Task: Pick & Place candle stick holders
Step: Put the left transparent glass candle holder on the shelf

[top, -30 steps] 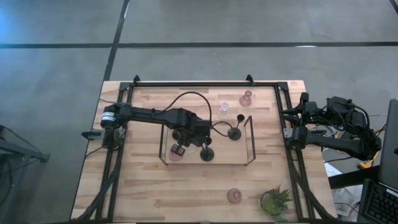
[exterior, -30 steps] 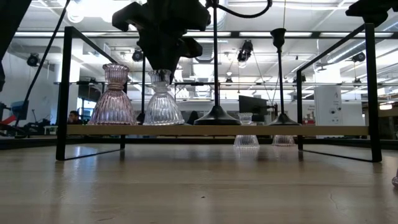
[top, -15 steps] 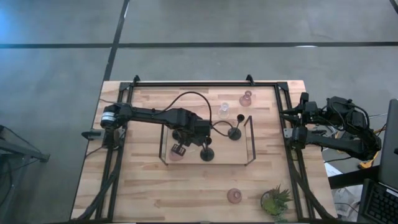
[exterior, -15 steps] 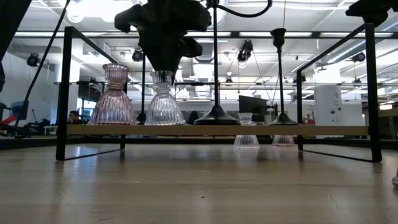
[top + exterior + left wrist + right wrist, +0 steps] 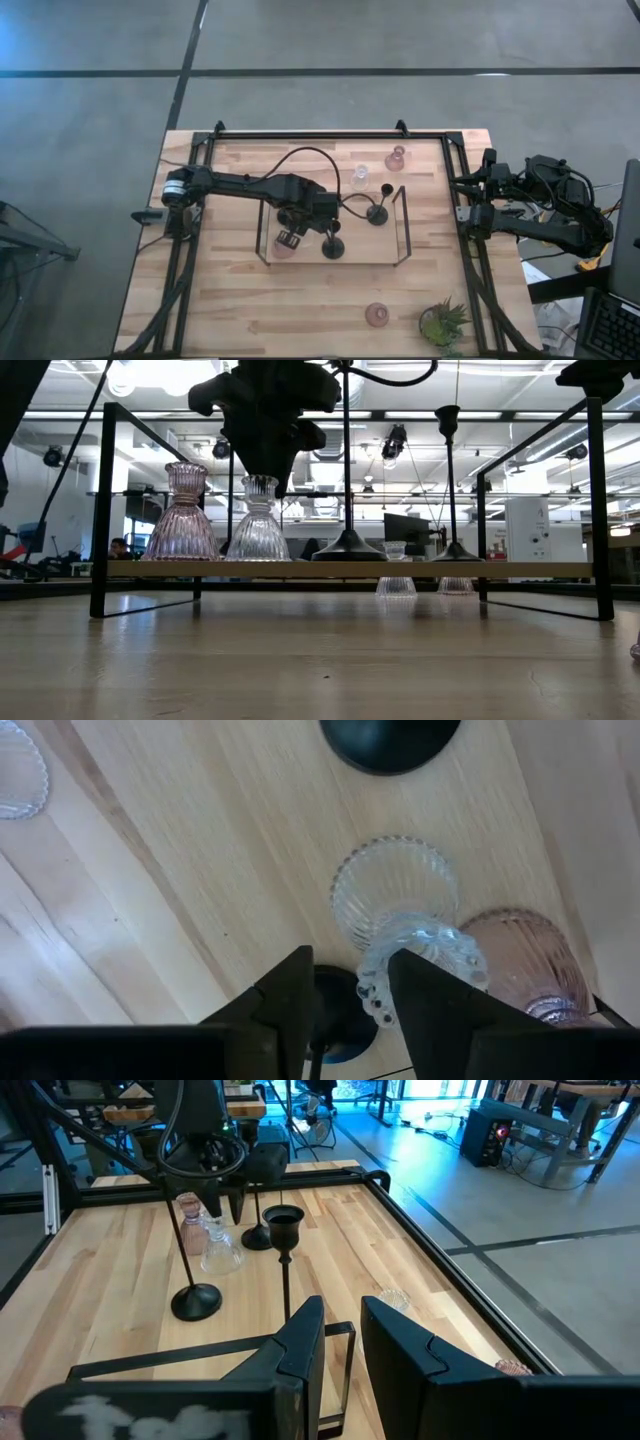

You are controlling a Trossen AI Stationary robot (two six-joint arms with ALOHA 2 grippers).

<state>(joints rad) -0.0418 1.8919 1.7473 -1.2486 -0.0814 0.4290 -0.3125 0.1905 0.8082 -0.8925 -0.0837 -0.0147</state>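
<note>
My left end effector (image 5: 262,460) hangs right above the clear ribbed glass candle stick holder (image 5: 258,530). That holder stands upright on the raised wooden tray with black wire frame (image 5: 400,569), just beside the pink ribbed glass holder (image 5: 182,520).

In the wrist view my fingers (image 5: 290,1005) are apart and do not press the glass; the neck of the clear one (image 5: 395,885) sits close to one finger. So I judge the end effector is released and the placing is almost done.

To finish this step well:
- Go straight up, no sideways drift. One finger is very near the beaded top rim, and a brush there can tip the holder.
- Keep the fingers spread until they are clear of the rim.
- Watch the pink glass holder (image 5: 520,955) on one side and the black round-base holder with thin stem (image 5: 332,248) on the other. Both are near, and the thin stem is easy to knock.
- The wire frame is also around me, so lift above it before swinging away.

Glass on smooth wood probably slides easily, so a slow lift is better.

My right end effector (image 5: 343,1325) waits at the right edge of the desk (image 5: 230,310), fingers a bit apart, with nothing in it.
</note>
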